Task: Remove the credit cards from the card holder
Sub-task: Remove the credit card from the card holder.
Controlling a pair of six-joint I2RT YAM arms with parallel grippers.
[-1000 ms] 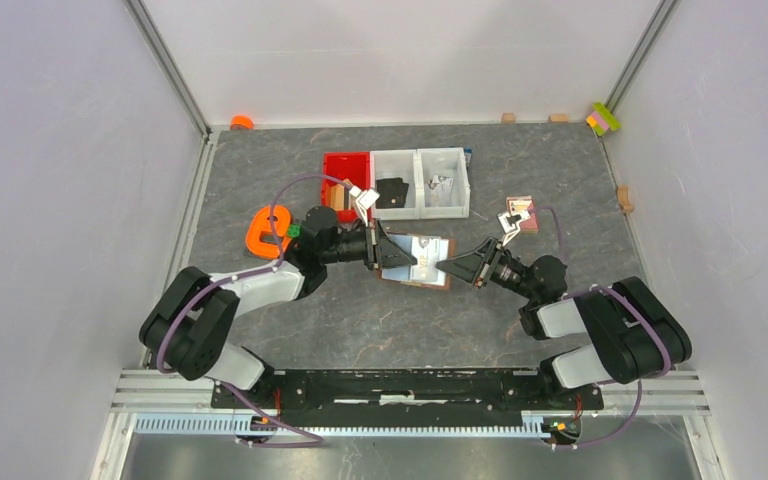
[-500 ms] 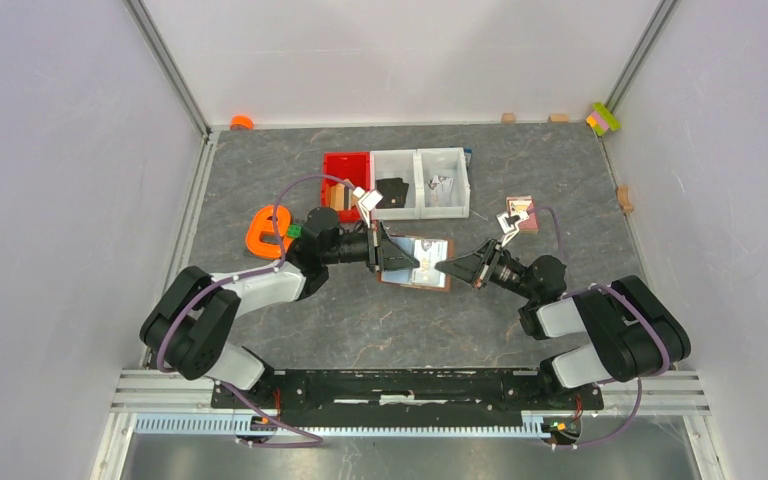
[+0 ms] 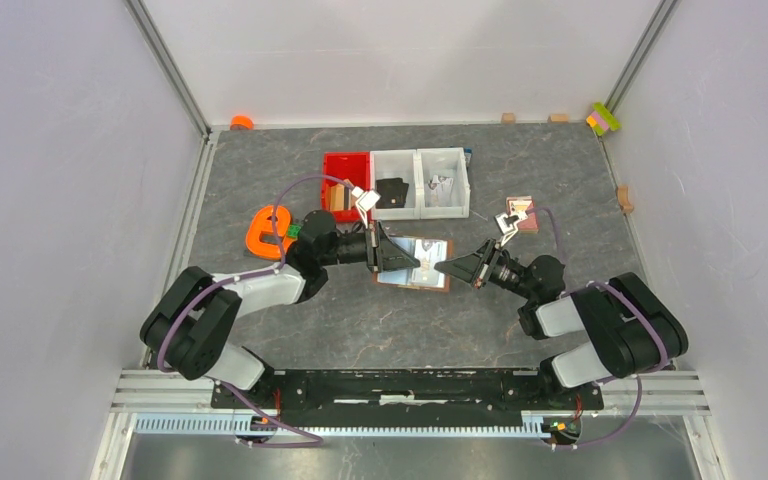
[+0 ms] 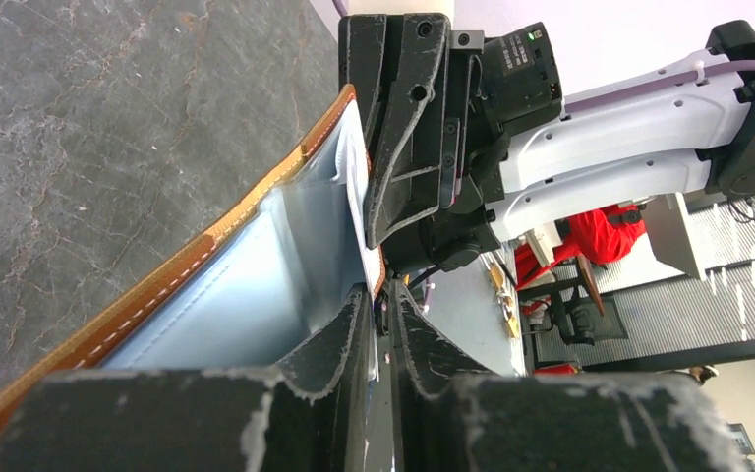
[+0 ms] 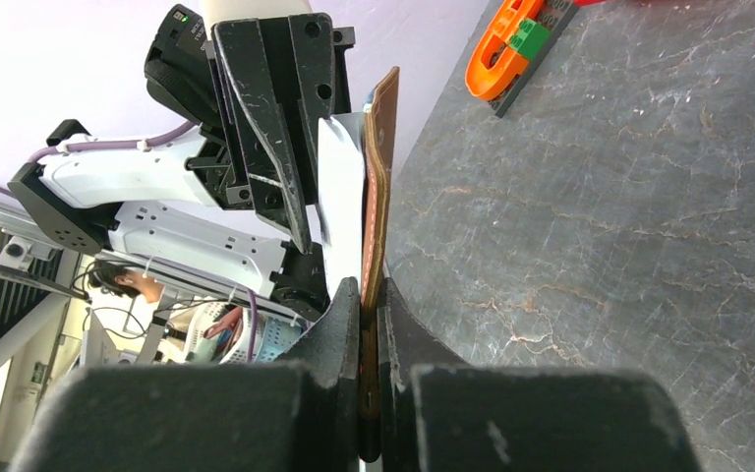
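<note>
The brown card holder [image 3: 425,264] is held open just above the table's middle, its pale grey-blue lining [image 4: 256,285] facing up. My left gripper [image 3: 400,258] is shut near its middle, fingers pinching a thin pale layer [image 4: 381,305]. My right gripper [image 3: 440,267] is shut on the brown leather edge [image 5: 372,295]. The leather [image 5: 381,167] stands edge-on in the right wrist view, with the left gripper's fingers [image 5: 275,128] behind it. The right gripper's fingers [image 4: 403,147] show in the left wrist view. No dark grey credit card shows; they are hidden.
A red bin [image 3: 346,172] and two white bins [image 3: 442,182] stand behind the wallet; a black flat piece [image 3: 393,192] lies in one. An orange object [image 3: 263,231] lies left. A pink-red picture card [image 3: 521,214] lies right. Small blocks sit along the back wall.
The left gripper keeps its hold on the wallet; the right gripper has closed on it.
</note>
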